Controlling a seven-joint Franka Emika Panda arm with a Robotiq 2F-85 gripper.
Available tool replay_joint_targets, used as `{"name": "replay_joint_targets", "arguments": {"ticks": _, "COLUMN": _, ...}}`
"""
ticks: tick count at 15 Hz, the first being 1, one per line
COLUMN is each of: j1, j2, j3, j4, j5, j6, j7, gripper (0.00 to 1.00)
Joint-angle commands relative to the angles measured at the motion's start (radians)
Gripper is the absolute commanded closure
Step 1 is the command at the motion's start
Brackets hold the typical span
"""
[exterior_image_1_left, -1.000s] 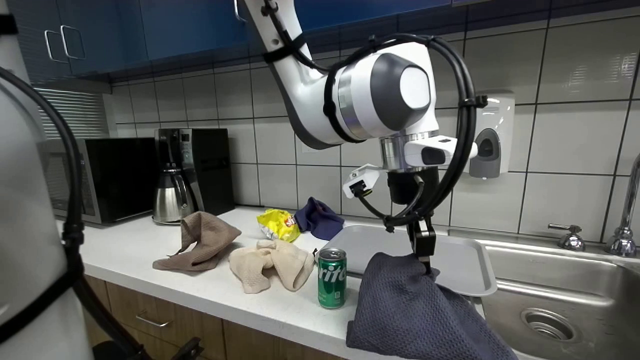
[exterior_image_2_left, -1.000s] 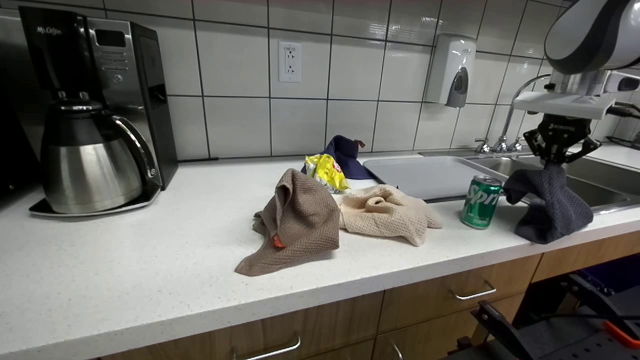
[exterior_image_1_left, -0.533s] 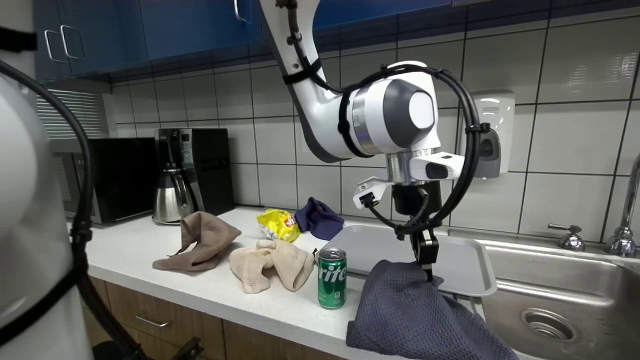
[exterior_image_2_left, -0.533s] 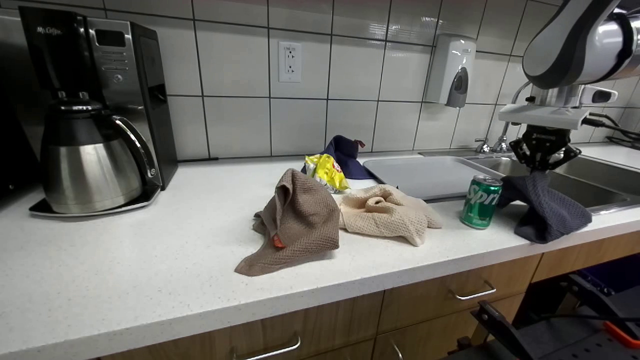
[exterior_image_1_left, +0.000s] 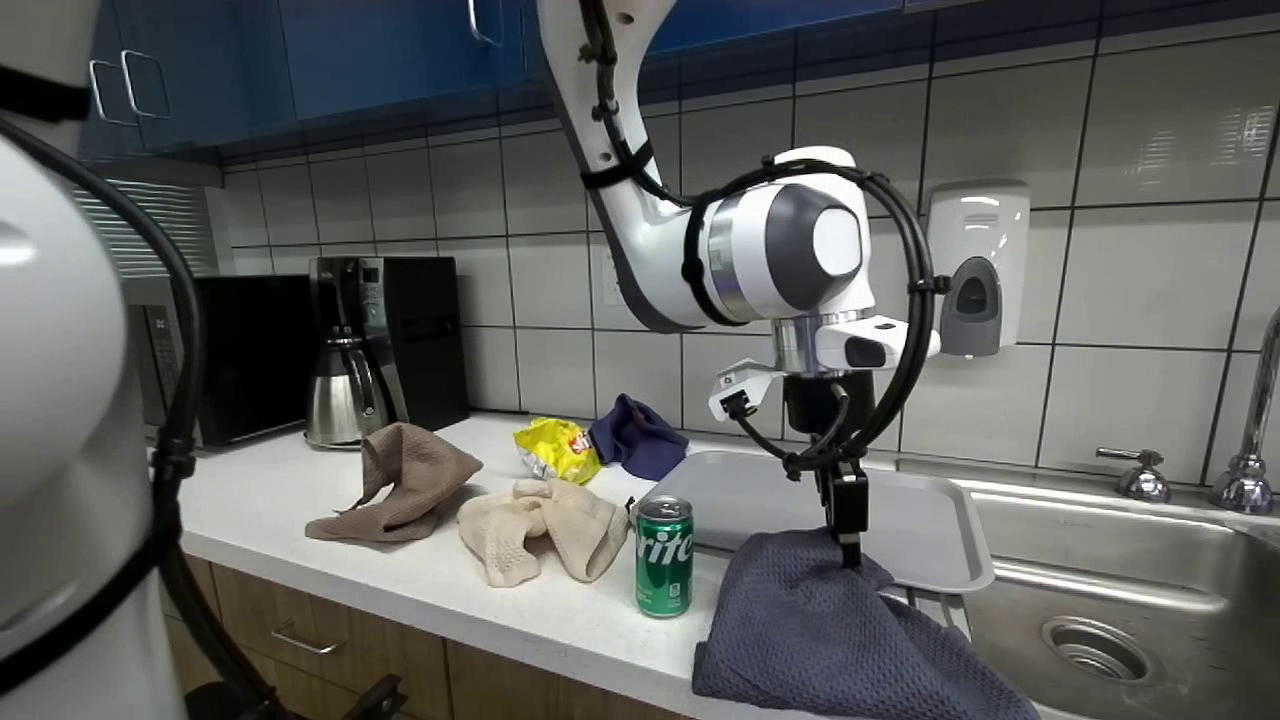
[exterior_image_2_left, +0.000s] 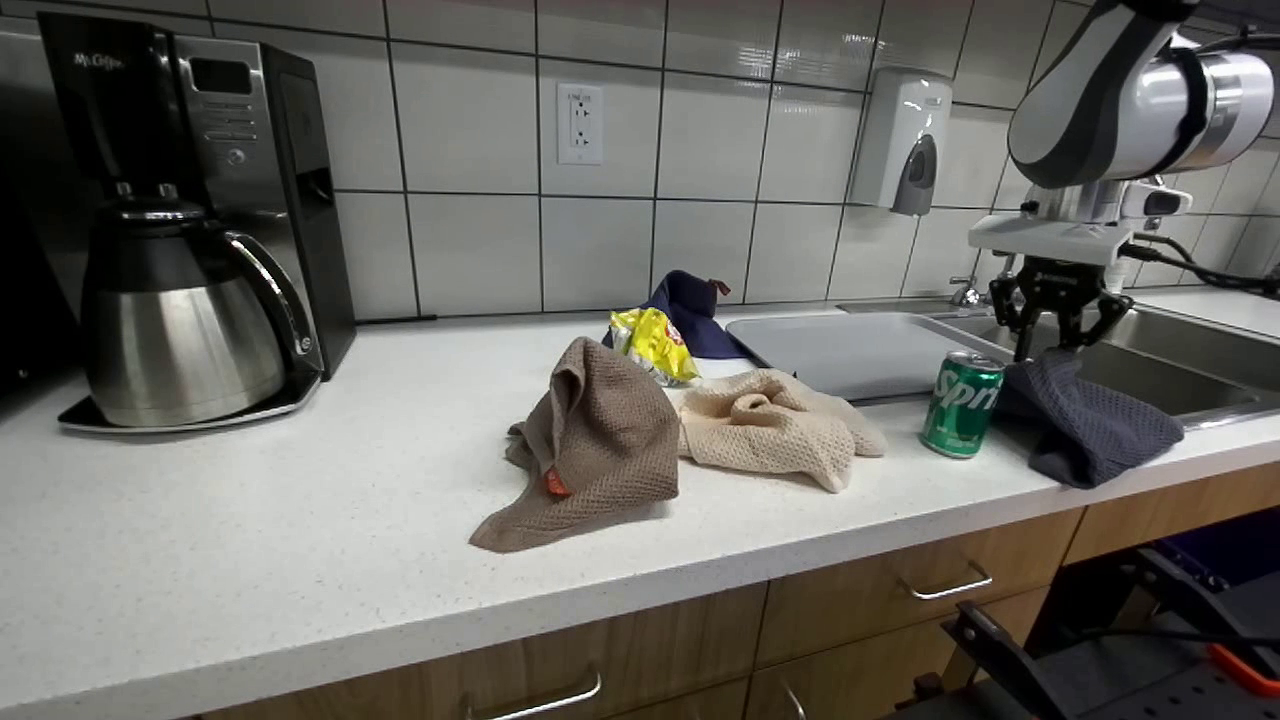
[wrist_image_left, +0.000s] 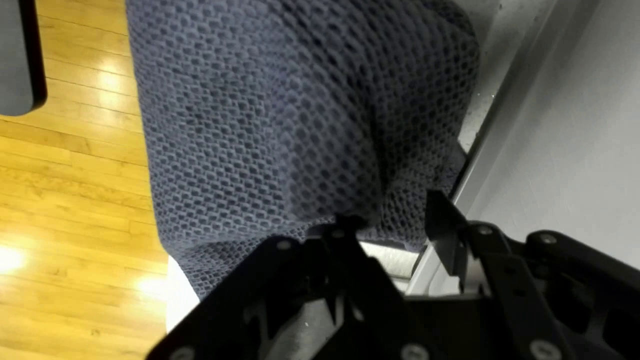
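A green Sprite can (exterior_image_2_left: 962, 405) stood upright on the white counter (exterior_image_2_left: 350, 520), near a rumpled cream cloth (exterior_image_2_left: 780, 430). Just beside that cloth slumped a brown cloth (exterior_image_2_left: 605, 430) with a small orange tag (exterior_image_2_left: 556, 483). Towards the wall, a crumpled yellow bag (exterior_image_2_left: 652, 345) sat next to a navy cloth (exterior_image_2_left: 692, 315). A grey tray (exterior_image_2_left: 860, 350) lay at the edge of the steel sink (exterior_image_1_left: 1090, 560). A coffee maker (exterior_image_2_left: 225, 130) with a steel carafe (exterior_image_2_left: 190, 345) stood well apart from the can. On the tiled wall (exterior_image_2_left: 470, 250) hung a soap dispenser (exterior_image_2_left: 905, 135) and, in an exterior view, 1 outlet (exterior_image_2_left: 580, 123) with 2 sockets (exterior_image_2_left: 580, 108).
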Motion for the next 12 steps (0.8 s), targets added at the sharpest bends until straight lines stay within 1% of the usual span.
{"name": "replay_joint_targets", "arguments": {"ticks": 1, "j1": 0.033, "j2": 0.014, "j3": -0.029, "j4": 0.03, "j5": 0.023, "j6": -0.012, "j7": -0.007, "gripper": 0.27}}
{"name": "replay_joint_targets", "arguments": {"ticks": 4, "j1": 0.044, "j2": 0.002, "j3": -0.037, "j4": 0.026, "j5": 0.022, "j6": -0.011, "j7": -0.006, "gripper": 0.03}}
{"name": "replay_joint_targets", "arguments": {"ticks": 6, "j1": 0.052, "j2": -0.011, "j3": -0.041, "j4": 0.021, "j5": 0.016, "j6": -0.012, "j7": -0.004, "gripper": 0.0}}
{"name": "replay_joint_targets", "arguments": {"ticks": 12, "j1": 0.078, "j2": -0.07, "j3": -0.044, "j4": -0.001, "j5": -0.013, "j6": -0.014, "j7": 0.002, "gripper": 0.0}}
